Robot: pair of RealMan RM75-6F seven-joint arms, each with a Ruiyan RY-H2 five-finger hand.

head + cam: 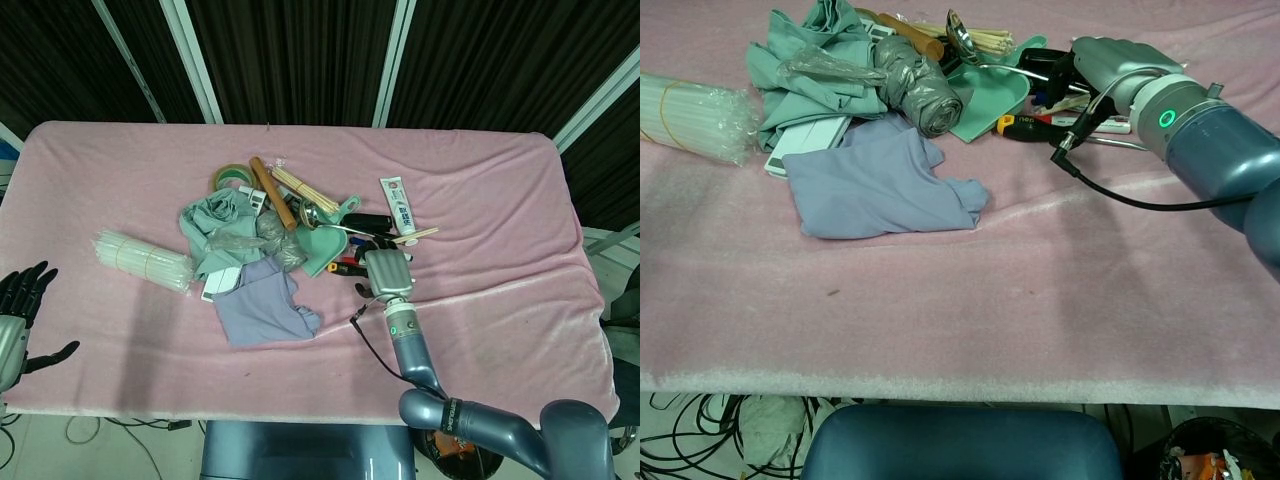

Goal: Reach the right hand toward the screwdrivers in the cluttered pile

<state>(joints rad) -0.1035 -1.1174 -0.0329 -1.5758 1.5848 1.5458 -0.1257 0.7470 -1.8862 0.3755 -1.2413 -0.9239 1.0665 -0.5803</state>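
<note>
**Right hand over screwdrivers**

Screwdrivers (pixel 1035 126) lay at the pile's right edge, beside the green dustpan (pixel 990 95). Right hand (pixel 1110 62) sat over them, positioned for pickup; finger state unclear. Left hand (pixel 18 300) was idle, fingers spread, holding nothing.

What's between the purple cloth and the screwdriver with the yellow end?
In the chest view, the green dustpan's lower tip and a little bare pink table cover lie between the purple cloth and the screwdriver.

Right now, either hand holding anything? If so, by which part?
Left hand holds nothing, fingers apart. Right hand is over the screwdrivers; whether it grips one cannot be told.
</note>
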